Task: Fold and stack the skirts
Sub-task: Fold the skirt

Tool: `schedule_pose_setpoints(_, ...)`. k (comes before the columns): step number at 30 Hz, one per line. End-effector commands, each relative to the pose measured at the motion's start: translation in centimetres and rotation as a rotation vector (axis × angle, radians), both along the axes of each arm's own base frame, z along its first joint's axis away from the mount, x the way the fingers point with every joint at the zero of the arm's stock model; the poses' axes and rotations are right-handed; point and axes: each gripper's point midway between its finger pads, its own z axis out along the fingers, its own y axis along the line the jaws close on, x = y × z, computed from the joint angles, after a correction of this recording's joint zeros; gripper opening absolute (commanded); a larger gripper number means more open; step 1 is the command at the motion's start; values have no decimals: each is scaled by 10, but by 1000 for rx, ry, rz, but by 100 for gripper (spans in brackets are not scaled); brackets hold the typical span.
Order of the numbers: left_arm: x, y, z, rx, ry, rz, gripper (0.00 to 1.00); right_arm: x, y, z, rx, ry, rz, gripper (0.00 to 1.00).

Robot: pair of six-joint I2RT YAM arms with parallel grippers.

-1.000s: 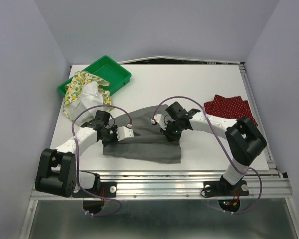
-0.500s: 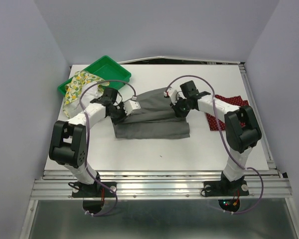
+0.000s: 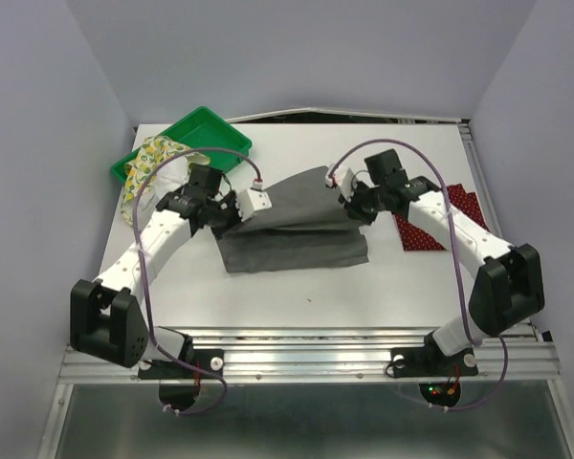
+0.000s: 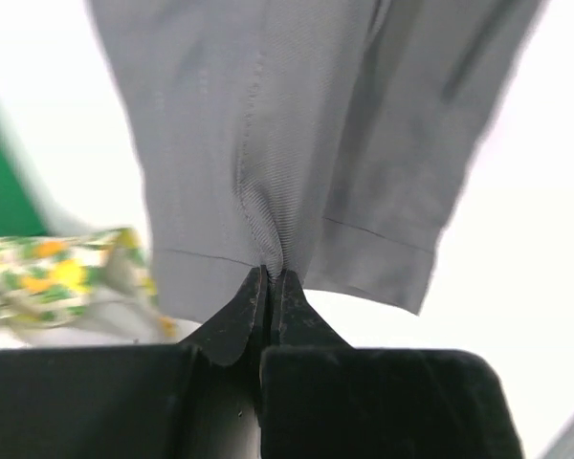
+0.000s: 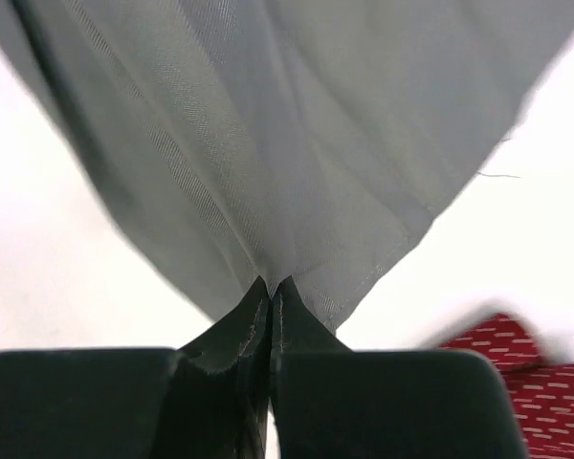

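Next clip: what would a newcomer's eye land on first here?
The grey skirt at mid-table stands out first, pinched on either side by the left gripper and the right gripper, its held edge raised. Then the dark red skirt lying flat at the right, and the lemon-print skirt crumpled over the green tray at far left.

The left tool (image 4: 270, 277) had its two black fingers pressed together on a pinch of the grey skirt (image 4: 316, 124), which spread away above them with a stitched seam running up from the grip. At the left lay the lemon-print skirt (image 4: 48, 273) and a blurred green tray (image 4: 0, 191). White bench (image 4: 536, 239) showed on the right.
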Motion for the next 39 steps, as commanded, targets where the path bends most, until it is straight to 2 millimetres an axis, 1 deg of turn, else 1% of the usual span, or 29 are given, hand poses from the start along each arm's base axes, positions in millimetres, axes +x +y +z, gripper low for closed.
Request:
schedule_pose_setpoints(1, -69, 18, -68, 158, 193, -59, 0, -52, -23, -68, -127, 139, 23, 1)
schedule_pose_setpoints(2, -68, 17, -77, 181, 179, -57, 0, -56, -26, -80, -135, 150, 17, 1)
schedule_pose_setpoints(3, -82, 15, -97, 207, 231, -73, 0, -63, -27, -103, -160, 172, 22, 1)
schedule_pose_setpoints(5, -89, 11, -113, 218, 277, -82, 0, -65, -30, -122, -177, 197, 11, 1)
schedule_pose_setpoints(6, -98, 10, -126, 228, 334, -91, 0, -65, -32, -137, -200, 214, 7, 1)
schedule_pose_setpoints(8, -100, 9, -137, 239, 361, -86, 0, -62, -34, -147, -215, 220, -8, 1)
schedule_pose_setpoints(10, -103, 9, -144, 250, 392, -91, 0, -54, -34, -150, -219, 200, -29, 1)
schedule_pose_setpoints(12, -102, 9, -144, 255, 386, -92, 0, -50, -34, -149, -222, 187, -36, 1)
schedule_pose_setpoints(15, -90, 7, -139, 247, 342, -53, 0, -44, -35, -146, -233, 174, -59, 2)
schedule_pose_setpoints(16, -83, 5, -135, 237, 320, -35, 0, -36, -35, -144, -231, 147, -78, 4)
schedule_pose_setpoints(18, -71, -7, -126, 193, 311, -5, 0, -15, -35, -136, -239, 93, -140, 10)
schedule_pose_setpoints(19, -69, -14, -123, 156, 331, 28, 0, 8, -34, -127, -226, 47, -196, 11)
schedule_pose_setpoints(20, -65, -18, -121, 145, 335, 22, 0, 19, -27, -121, -203, 31, -214, 12)
schedule_pose_setpoints(21, -63, -24, -118, 121, 356, 48, 0, 34, -31, -115, -197, 13, -263, 20)
schedule_pose_setpoints(22, -55, -32, -113, 99, 365, 53, 0, 58, -19, -98, -150, -20, -313, 21)
schedule_pose_setpoints(23, -52, -36, -111, 88, 364, 64, 0, 70, -21, -89, -125, -34, -345, 26)
schedule_pose_setpoints(24, -50, -39, -108, 77, 367, 89, 0, 79, -21, -79, -95, -45, -372, 52)
schedule_pose_setpoints(25, -46, -43, -102, 58, 352, 96, 0, 84, -16, -68, -63, -58, -381, 63)
schedule_pose_setpoints(26, -46, -46, -98, 42, 351, 98, 0, 86, -13, -57, -36, -62, -389, 67)
schedule_pose_setpoints(27, -46, -50, -93, 22, 354, 111, 0, 85, -12, -37, 23, -60, -422, 72)
schedule_pose_setpoints(29, -50, -55, -89, 0, 364, 119, 0, 75, -5, -20, 95, -39, -429, 78)
schedule_pose_setpoints(30, -52, -57, -88, -4, 363, 122, 0, 65, 1, -13, 155, -3, -449, 79)
schedule_pose_setpoints(31, -55, -57, -87, -9, 356, 130, 0, 52, 0, 1, 199, 7, -468, 79)
schedule_pose_setpoints(32, -51, -60, -84, -22, 332, 161, 0, 42, 1, 6, 251, 38, -513, 79)
schedule_pose_setpoints(35, -57, -63, -81, -54, 326, 194, 0, 2, 11, 16, 391, 147, -525, 79)
schedule_pose_setpoints(36, -61, -67, -81, -60, 327, 192, 0, -13, 24, 17, 482, 247, -550, 78)
schedule_pose_setpoints(37, -67, -67, -81, -65, 325, 194, 0, -19, 29, 18, 528, 284, -554, 78)
schedule_pose_setpoints(38, -69, -71, -79, -62, 311, 190, 0, -37, 37, 8, 574, 391, -575, 77)
schedule_pose_setpoints(39, -67, -72, -73, -73, 286, 196, 0, -43, 42, 7, 610, 440, -580, 75)
